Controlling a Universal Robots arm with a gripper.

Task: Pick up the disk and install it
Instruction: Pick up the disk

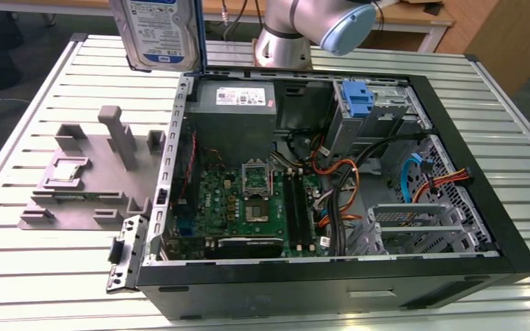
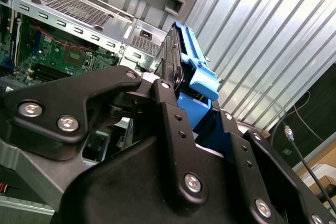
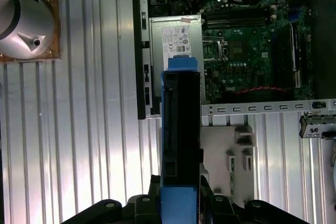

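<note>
The disk (image 1: 159, 31) hangs upright in the air above the table, beyond the far left corner of the open computer case (image 1: 339, 272) in the exterior view; its blue-and-white label faces the camera. In both wrist views my gripper (image 3: 180, 195) (image 2: 195, 109) is shut on it. Black fingers (image 2: 167, 109) press on both sides of the disk's blue bracket (image 2: 198, 74). In the first wrist view the disk (image 3: 181, 129) shows edge-on, over the case's edge next to the grey power supply (image 3: 176, 38).
Inside the case lie the motherboard (image 1: 246, 203), cable bundles (image 1: 344, 186), the power supply (image 1: 232, 100) and a blue caddy (image 1: 357, 100) in the drive bay at the far right. A grey fixture (image 1: 90, 172) stands on the slatted table left of the case. The arm's base (image 1: 288, 34) rises behind.
</note>
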